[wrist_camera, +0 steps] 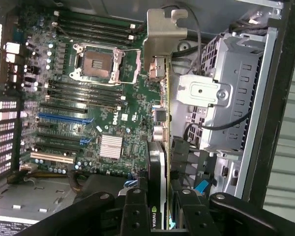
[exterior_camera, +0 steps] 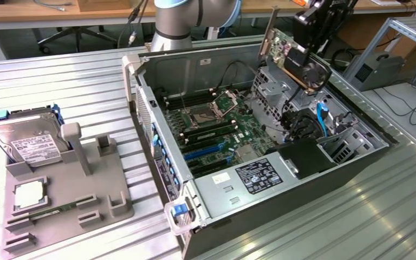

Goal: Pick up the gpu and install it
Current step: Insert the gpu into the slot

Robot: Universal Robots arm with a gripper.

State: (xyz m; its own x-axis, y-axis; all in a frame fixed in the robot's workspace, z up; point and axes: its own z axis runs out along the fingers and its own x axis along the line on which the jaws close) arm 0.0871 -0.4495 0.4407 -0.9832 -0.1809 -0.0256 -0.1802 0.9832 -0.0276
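Wrist view, gripper (wrist_camera: 160, 202) clamped on gpu (wrist_camera: 157, 157), edge-on over motherboard (wrist_camera: 113, 118), drive cage (wrist_camera: 236, 88) close beside

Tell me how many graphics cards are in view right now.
1. The gpu is held on edge in the gripper above the open computer case, not seated. Others could be hidden.

Arm (exterior_camera: 173, 27): fat grey tube, light blue cap on top. Gripper (wrist_camera: 160, 196): black, shiny, two thick fingers (wrist_camera: 134, 209), small round bolts.
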